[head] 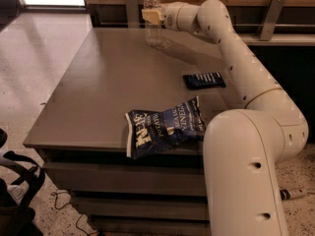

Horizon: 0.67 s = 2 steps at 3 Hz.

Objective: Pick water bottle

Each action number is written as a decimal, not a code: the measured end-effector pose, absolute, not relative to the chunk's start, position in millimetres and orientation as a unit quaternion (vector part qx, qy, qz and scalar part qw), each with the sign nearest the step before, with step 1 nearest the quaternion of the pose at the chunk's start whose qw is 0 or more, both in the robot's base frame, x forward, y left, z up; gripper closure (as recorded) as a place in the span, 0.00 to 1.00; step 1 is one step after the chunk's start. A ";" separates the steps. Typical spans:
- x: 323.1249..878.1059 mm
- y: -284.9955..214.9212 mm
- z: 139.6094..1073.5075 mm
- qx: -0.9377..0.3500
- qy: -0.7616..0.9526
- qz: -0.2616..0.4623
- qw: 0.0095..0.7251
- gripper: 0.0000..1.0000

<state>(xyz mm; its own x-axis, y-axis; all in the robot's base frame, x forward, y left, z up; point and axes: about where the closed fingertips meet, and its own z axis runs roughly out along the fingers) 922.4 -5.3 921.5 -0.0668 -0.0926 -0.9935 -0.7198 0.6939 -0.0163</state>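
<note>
The water bottle (154,33) is a slim clear plastic bottle with a white cap. It stands upright at the far edge of the grey table (98,92). My gripper (152,16) reaches in from the right at the end of the cream arm. It sits around the bottle's upper body at label height and covers part of it. The bottle's base rests on the table top.
A dark blue chip bag (165,131) lies at the table's near edge, beside the arm's large base link (246,171). A small dark snack bar (204,79) lies right of centre under the arm. A wooden wall and metal brackets stand behind the table.
</note>
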 end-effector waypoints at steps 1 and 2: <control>912.7 -5.5 937.1 -0.313 0.673 0.256 0.620 1.00; 893.9 -10.2 961.4 -0.337 0.647 0.261 0.632 1.00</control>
